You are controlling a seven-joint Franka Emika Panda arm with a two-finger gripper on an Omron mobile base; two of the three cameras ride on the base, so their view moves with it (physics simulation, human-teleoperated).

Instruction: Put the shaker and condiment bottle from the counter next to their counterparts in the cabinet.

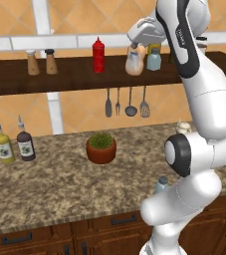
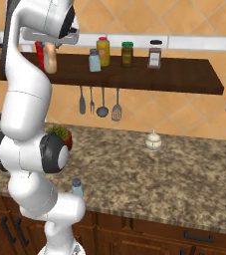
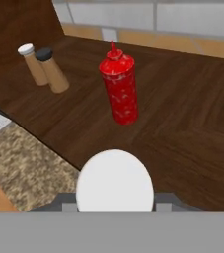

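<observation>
My gripper (image 1: 136, 46) is shut on the condiment bottle (image 1: 134, 62), a peach-orange bottle held upright by its top at the cabinet (image 1: 59, 74), a dark shelf board. From the hand view its white cap (image 3: 114, 180) sits between the fingers. The red squeeze bottle (image 3: 119, 89) stands on the board a little ahead, to the left of the held bottle (image 2: 50, 57) in the left base view. A pale blue-grey shaker (image 1: 154, 60) stands on the shelf just right of the gripper. Another small shaker (image 1: 161, 185) stands on the counter (image 1: 59, 184) near its front edge, partly behind my arm.
Two wooden mills (image 1: 41, 62) stand at the shelf's left end. Several jars (image 2: 127, 54) line the shelf further right. Utensils (image 1: 127, 102) hang below it. On the counter are two oil bottles (image 1: 15, 144), a potted plant (image 1: 101, 147) and a white lidded bowl (image 2: 153, 141).
</observation>
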